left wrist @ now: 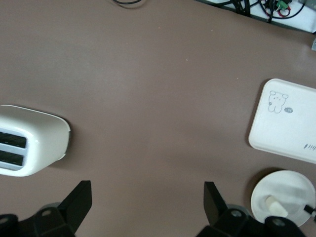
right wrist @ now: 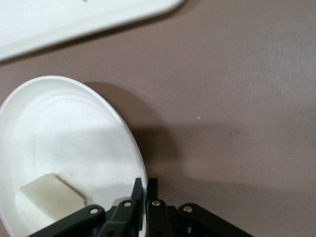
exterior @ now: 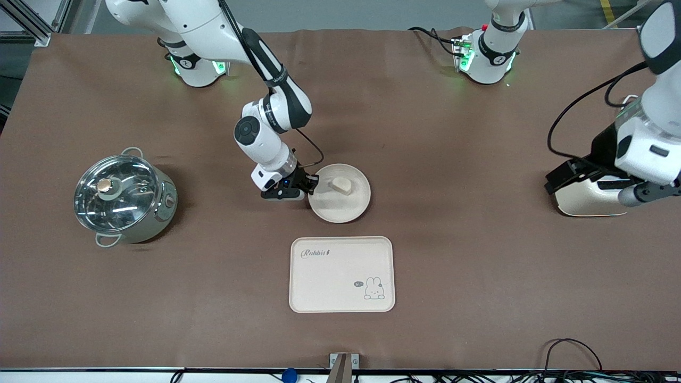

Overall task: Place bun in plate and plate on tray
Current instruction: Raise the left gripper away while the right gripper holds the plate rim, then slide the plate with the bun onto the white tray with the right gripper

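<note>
The round cream plate sits on the brown table, farther from the front camera than the tray. The bun lies in the plate. My right gripper is shut on the plate's rim at the edge toward the right arm's end; the right wrist view shows the fingers pinching the rim of the plate, with the bun inside. My left gripper is open and empty over the toaster at the left arm's end; its fingertips show over bare table.
A steel pot with a glass lid stands toward the right arm's end. A cream toaster stands at the left arm's end, also in the left wrist view. The tray and plate show there too.
</note>
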Robot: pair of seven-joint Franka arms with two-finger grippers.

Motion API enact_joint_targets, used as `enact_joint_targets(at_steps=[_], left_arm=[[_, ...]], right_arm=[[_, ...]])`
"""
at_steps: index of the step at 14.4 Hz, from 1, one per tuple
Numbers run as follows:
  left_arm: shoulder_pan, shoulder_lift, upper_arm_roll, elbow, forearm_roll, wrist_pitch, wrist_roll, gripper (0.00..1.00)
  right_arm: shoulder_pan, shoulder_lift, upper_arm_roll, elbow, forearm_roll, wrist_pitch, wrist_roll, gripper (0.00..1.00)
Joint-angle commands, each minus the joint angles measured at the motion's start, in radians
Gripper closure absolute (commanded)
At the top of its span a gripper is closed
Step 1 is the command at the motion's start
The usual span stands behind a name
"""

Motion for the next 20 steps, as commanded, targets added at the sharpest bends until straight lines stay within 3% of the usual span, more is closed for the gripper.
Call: enact_joint_targets(at_steps=[1,5,7,10,15,20], left_arm=[[0.028,-0.064,0.002,0.013,0.011,-0.079,0.104,0.00],[-0.138,-0.147,0.239,-0.028,0.005,-0.157,0.279,0.00],[-0.180,-0.193,0.301,-0.077,-0.005,-0.163,0.330,0.00],[-0.170,-0.209,0.304,-0.086,-0.006,-0.166,0.367,0.00],[-0.159,-0.201,0.307,-0.079,-0.005,-0.165,0.396,0.00],[-0.157,-0.187,0.307,-0.077,-0.002,-0.159,0.394,0.00]], right_arm=[[-0.010,-0.100,-0.011,-0.019,0.018,-0.076,0.020,0.99],[-0.113,-0.079,-0.011,0.089,0.020,-0.114,0.030,1.00],[-0.162,0.040,-0.012,0.241,0.017,-0.166,0.036,1.00],[-0.197,0.223,-0.027,0.500,0.012,-0.250,0.051,1.00],[-0.199,0.528,-0.113,0.943,0.009,-0.406,0.152,1.00],[-0.190,0.577,-0.115,0.992,0.000,-0.403,0.158,0.99]])
